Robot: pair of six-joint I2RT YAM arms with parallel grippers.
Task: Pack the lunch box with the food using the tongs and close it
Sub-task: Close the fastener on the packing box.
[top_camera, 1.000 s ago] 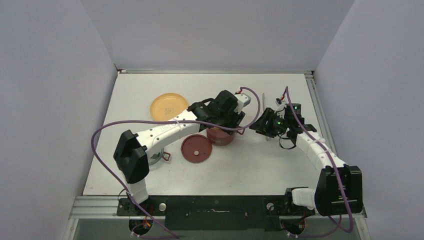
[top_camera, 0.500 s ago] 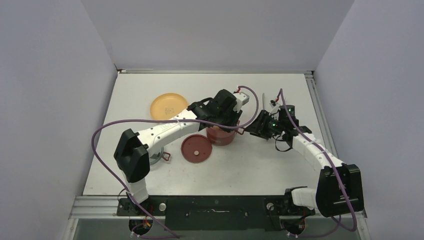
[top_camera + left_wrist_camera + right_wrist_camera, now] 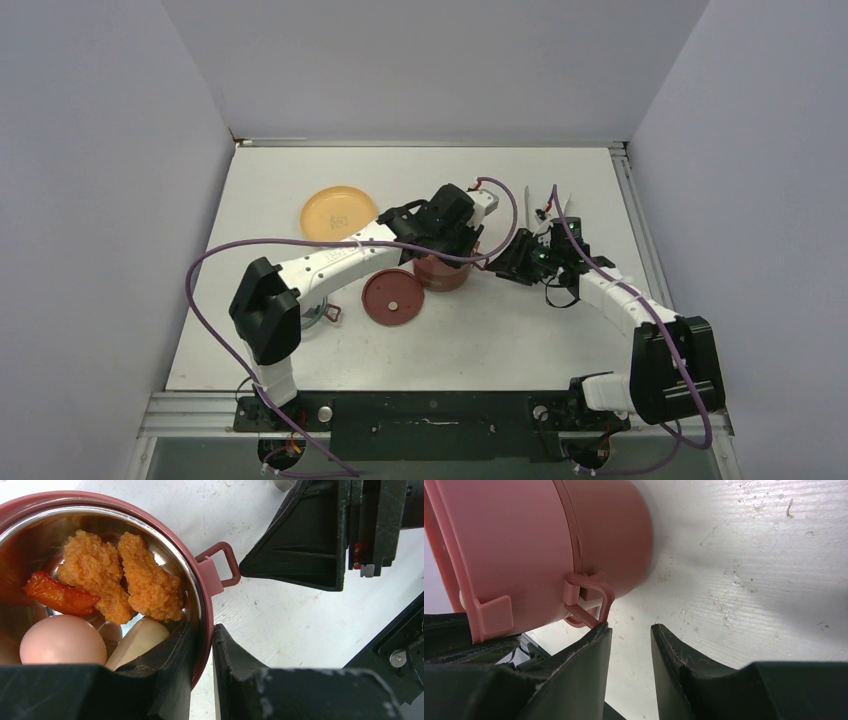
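The lunch box point(image 3: 440, 272) is a maroon container standing mid-table, with its flat maroon lid point(image 3: 392, 297) lying beside it. In the left wrist view its steel inside holds the food: two orange nuggets point(image 3: 145, 577), a red piece point(image 3: 57, 595) and an egg point(image 3: 62, 640). My left gripper point(image 3: 202, 630) is shut on the container's rim point(image 3: 206, 597), one finger inside and one outside. My right gripper point(image 3: 630, 627) is open; its left fingertip touches the side handle point(image 3: 591, 597). The silver tongs point(image 3: 527, 198) lie behind the right arm, partly hidden.
A yellow-orange plate point(image 3: 338, 212) lies at the back left. A grey lid point(image 3: 318, 316) shows under the left arm's base link. The right gripper's black body point(image 3: 305, 540) sits close beside the container handle point(image 3: 225, 565).
The left jaws have closed onto the container's rim. The right gripper has moved left up to the container's side and its jaws have narrowed.
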